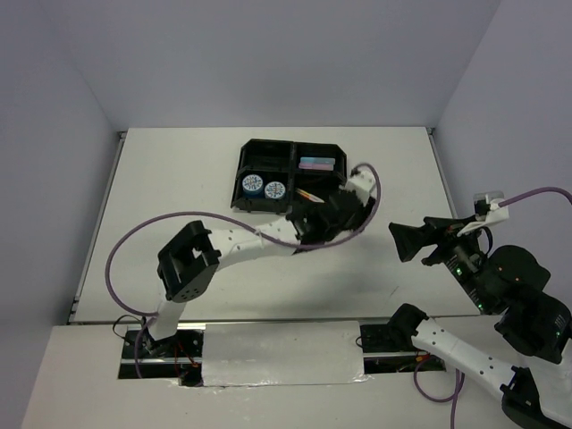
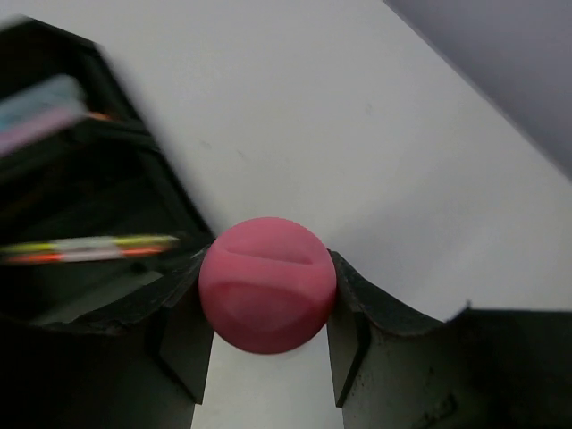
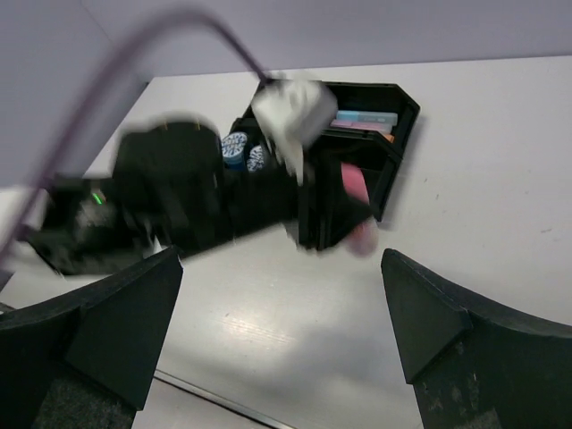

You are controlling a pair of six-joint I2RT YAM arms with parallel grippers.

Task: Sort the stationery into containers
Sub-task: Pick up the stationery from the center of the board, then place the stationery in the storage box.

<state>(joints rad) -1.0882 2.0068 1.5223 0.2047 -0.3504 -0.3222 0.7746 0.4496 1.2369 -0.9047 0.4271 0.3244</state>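
The left gripper [image 2: 268, 315] is clamped on the pink-capped bottle [image 2: 266, 282], just beside the near right corner of the black tray [image 1: 268, 143]. The right gripper [image 3: 281, 261] stands released, well apart.

We see our left gripper [image 2: 268, 308] with its 2 black fingers [image 2: 183, 344] pressed against either side of a round pink plastic cap [image 2: 266, 281]. To the left, the black plastic tray [image 2: 170, 192] holds a blurred thin yellow-and-orange pen [image 2: 89, 248] and blurred pastel blue and pink markers [image 2: 40, 112], on the white table [image 2: 357, 134].
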